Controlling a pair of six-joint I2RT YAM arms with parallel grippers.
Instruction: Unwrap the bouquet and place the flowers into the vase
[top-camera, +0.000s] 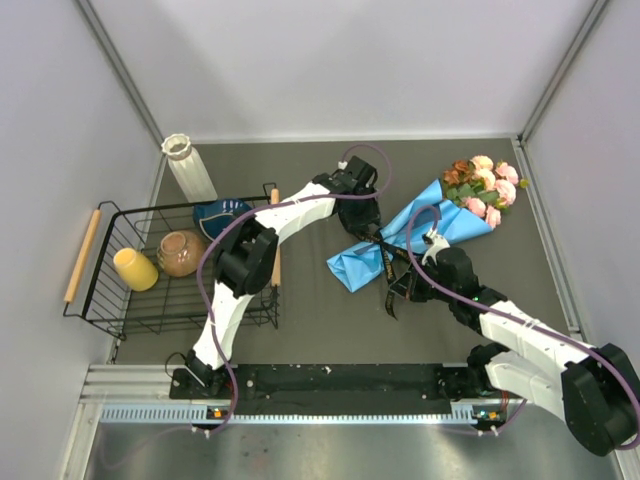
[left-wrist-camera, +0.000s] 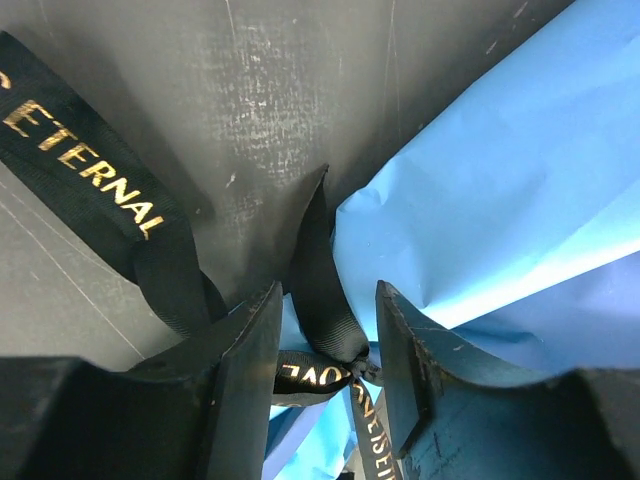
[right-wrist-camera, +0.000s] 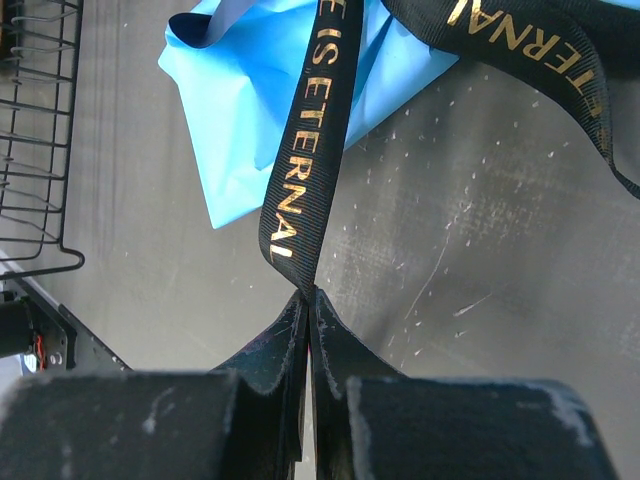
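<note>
The bouquet (top-camera: 440, 225) lies on the dark table at centre right, its blue paper (left-wrist-camera: 500, 200) still around the stems. The pink, peach and rust flowers (top-camera: 487, 185) stick out at its far right end. My left gripper (left-wrist-camera: 330, 300) is open and straddles the knot of the black ribbon (left-wrist-camera: 355, 365) without pinching it. My right gripper (right-wrist-camera: 310, 295) is shut on the end of one ribbon (right-wrist-camera: 300, 180) tail and holds it taut toward the near edge. The white ribbed vase (top-camera: 190, 168) stands upright at the far left.
A black wire basket (top-camera: 100, 290) with wooden handles sits at the left. It holds a brown bowl (top-camera: 181, 253), a yellow cup (top-camera: 135, 269) and a dark blue bowl (top-camera: 220, 213). The left arm reaches over the basket's right side. Grey walls close in the table.
</note>
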